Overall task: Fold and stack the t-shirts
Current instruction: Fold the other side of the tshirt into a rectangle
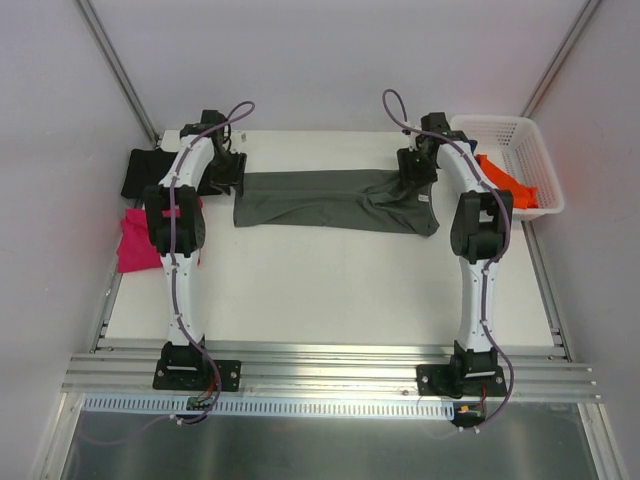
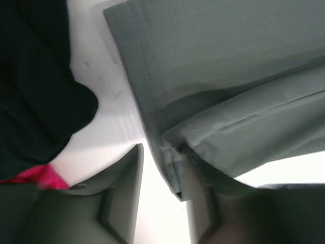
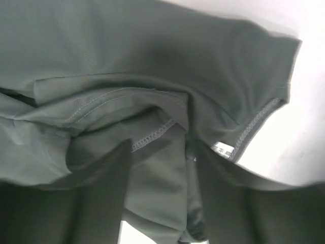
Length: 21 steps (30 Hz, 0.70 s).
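1. I have the dark grey t-shirt [image 1: 320, 200] lying across the far part of the table [image 1: 330, 290], stretched out sideways between the two arms. Its left end is fairly flat and its right end is rumpled.
2. The left gripper [image 1: 232, 172] is down at the shirt's left end. On the left wrist camera its fingers [image 2: 124, 193] stand a little apart, with bare white table showing in the gap. The folded hem corner sits in that gap, lying against the inner face of the right-hand finger and clear of the other. I read this claw as narrowly parted and not clamped.
3. The right gripper [image 1: 416, 168] is down at the shirt's right end, at the collar. On the right wrist camera its two fingers [image 3: 101, 198] are apart and bunched grey cloth fills the whole gap. A stitched edge runs between them, and the pale neck label [image 3: 223, 148] sits just above the right-hand finger. I cannot tell whether they actually pinch the cloth.
4. The black t-shirt [image 1: 148, 172] lies at the far left edge, just beside the left arm.
5. The magenta t-shirt [image 1: 133, 245] lies nearer to me, also at the left edge.
6. The orange t-shirt [image 1: 505, 180] lies in the white basket [image 1: 540, 150] at the far right corner.
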Available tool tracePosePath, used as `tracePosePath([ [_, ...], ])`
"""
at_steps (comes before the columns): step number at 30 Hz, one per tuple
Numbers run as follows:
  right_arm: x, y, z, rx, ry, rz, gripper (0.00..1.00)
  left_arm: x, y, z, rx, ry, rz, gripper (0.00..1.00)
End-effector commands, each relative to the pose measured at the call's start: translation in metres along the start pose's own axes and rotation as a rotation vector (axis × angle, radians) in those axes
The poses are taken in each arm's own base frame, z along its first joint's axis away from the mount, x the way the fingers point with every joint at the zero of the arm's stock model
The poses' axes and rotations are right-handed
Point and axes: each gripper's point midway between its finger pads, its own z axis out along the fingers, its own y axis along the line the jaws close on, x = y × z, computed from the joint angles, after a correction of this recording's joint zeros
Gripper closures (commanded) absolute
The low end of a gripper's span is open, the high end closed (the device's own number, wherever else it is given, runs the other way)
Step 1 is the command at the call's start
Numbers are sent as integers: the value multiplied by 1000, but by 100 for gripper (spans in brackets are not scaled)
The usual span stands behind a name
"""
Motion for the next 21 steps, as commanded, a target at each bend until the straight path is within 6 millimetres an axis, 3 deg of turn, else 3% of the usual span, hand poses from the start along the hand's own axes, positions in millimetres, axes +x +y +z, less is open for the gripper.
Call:
tracePosePath([
  [1,-26,-1,-22,75,-76,-53,41,-19,10,-25,-94,-72,-2,38],
  [4,-29,-7,-44,109,-101,-48,38,-31,13,-47,-135,-129,-4,25],
  [8,-19,-16,-75,110,-111,-4,38,-37,-3,-77,-97,-188,2,26],
  [9,-20,-15,-91,107,-132,2,38,-32,-6,-78,-88,-178,-2,26],
  [10,-7,-17,-91,97,-104,18,38,-31,-12,-88,-74,-193,0,27],
  [12,3,-14,-106,78,-102,33,38,-20,-21,-90,-42,-173,1,27],
  [16,38,-6,-109,22,-28,58,39,3,-45,-81,58,-104,14,28],
  [17,55,-1,-101,2,17,64,39,9,-51,-78,83,-81,14,29],
  [21,76,11,-92,-63,82,99,41,29,-61,-56,122,11,24,30],
])
